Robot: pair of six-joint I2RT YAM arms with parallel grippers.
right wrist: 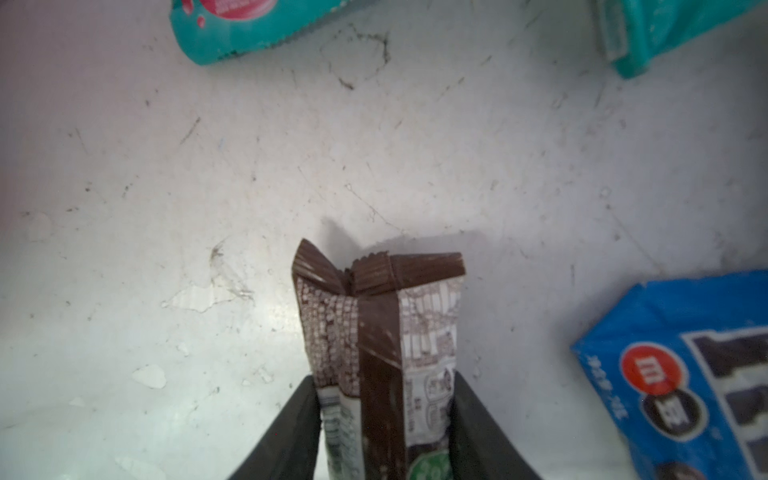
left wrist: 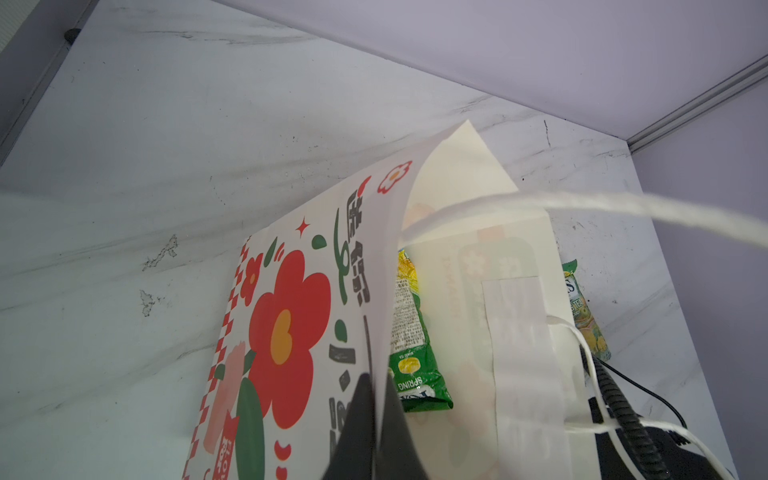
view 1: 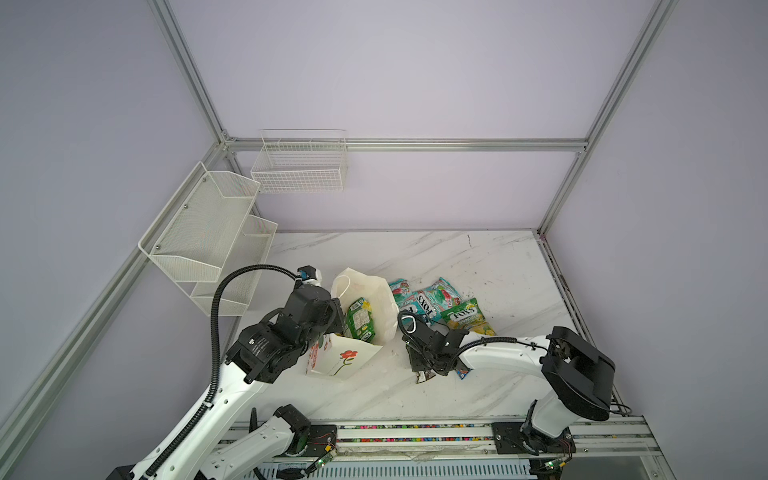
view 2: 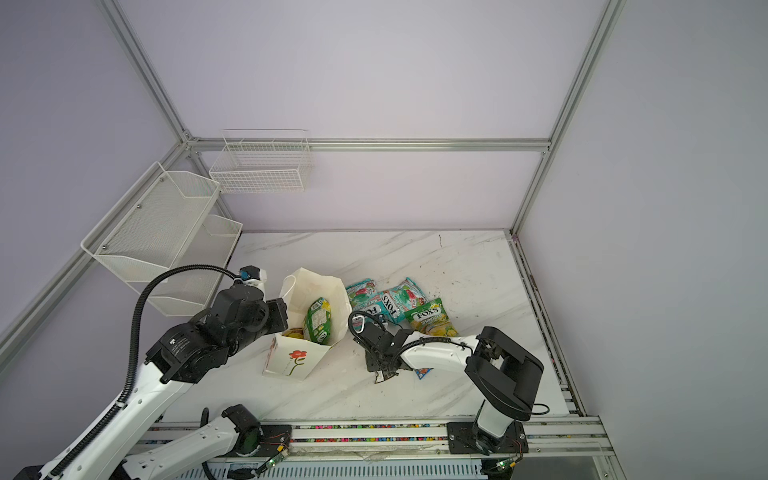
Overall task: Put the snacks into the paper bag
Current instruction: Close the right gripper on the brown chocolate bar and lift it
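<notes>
The walls (view 1: 415, 62) are pale purple, with shiny metal bars (view 1: 407, 144) along the corners. The table (view 1: 498, 257) is white with grey streaks and maybe some dirt. A white wire basket (view 1: 299, 178) and a mesh shelf (view 1: 195, 232) hang up.

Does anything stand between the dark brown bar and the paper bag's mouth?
Nothing visible: only bare table separates the dark brown bar from the paper bag, its rim pinched by the left gripper.
</notes>
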